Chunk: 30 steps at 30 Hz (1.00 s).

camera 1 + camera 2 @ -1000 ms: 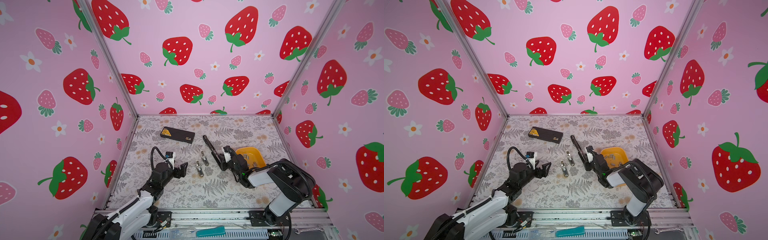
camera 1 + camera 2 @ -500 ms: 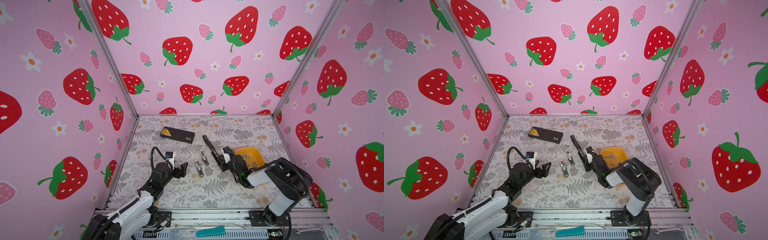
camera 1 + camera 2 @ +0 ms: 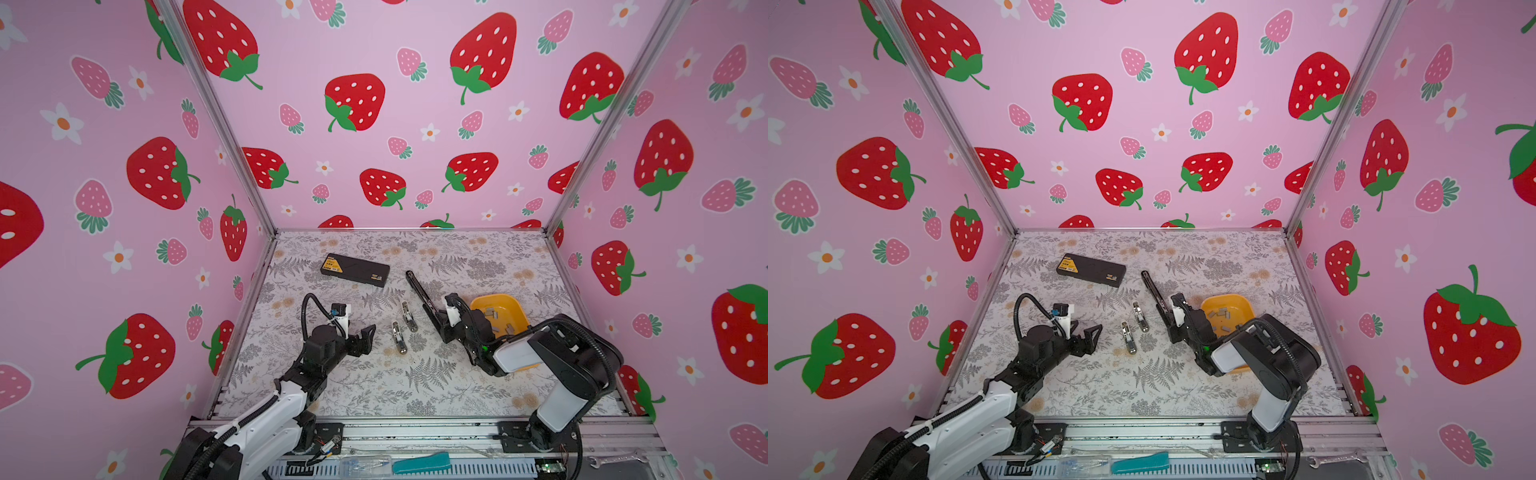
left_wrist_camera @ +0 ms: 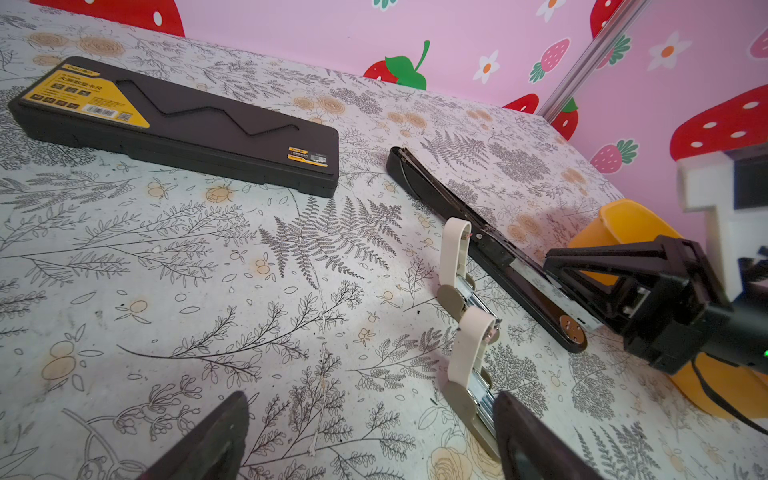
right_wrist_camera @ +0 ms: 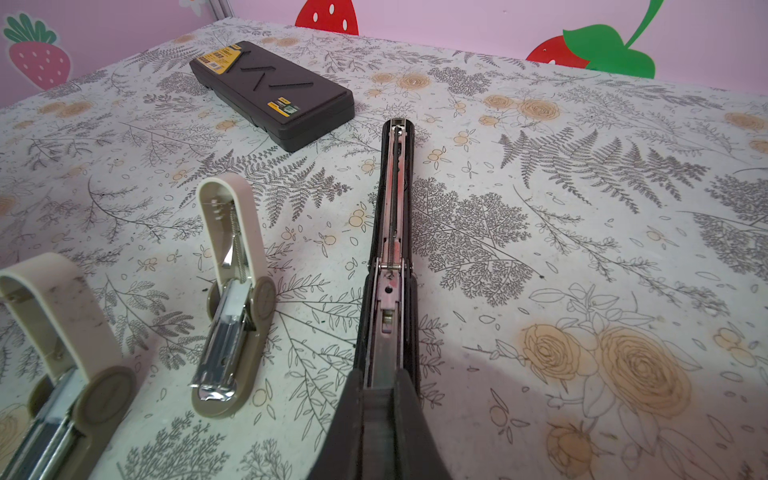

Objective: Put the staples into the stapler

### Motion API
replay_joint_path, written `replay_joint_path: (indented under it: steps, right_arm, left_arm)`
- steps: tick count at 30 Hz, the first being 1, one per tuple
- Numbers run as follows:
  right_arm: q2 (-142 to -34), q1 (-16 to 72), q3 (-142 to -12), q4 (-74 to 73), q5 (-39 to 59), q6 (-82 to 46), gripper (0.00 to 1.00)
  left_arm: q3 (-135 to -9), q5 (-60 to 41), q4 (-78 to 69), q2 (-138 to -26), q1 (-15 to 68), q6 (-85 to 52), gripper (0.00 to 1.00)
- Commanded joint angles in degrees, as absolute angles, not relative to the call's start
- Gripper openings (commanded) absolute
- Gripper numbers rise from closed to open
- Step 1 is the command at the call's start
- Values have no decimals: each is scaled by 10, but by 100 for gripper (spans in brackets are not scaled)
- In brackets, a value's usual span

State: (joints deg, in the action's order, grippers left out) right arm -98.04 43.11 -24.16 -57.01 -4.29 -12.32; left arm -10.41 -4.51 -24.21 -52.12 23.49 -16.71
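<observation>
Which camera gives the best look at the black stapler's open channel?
The right wrist view: it looks straight along the black stapler, showing its rail and spring. The left wrist view shows the stapler side-on, partly behind the right gripper. In both top views the stapler is a thin dark bar.

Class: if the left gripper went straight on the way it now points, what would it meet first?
Probably the nearer beige stapler: in both top views the left gripper points toward it, though the left wrist view puts it to one side of the open jaws. Depth is unclear.
</observation>
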Motion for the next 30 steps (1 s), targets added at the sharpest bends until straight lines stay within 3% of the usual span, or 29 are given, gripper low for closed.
replay_joint_path:
  steps: [1,30]
  right_arm:
    - [-981,430,-234,-574,-57,-122,0]
    - [-997,430,-199,-619,-54,-124,0]
  left_arm:
    - [-109,-38,-254,-519,237,-163,93]
    - [-107,-42,-257,-515,237,-161,93]
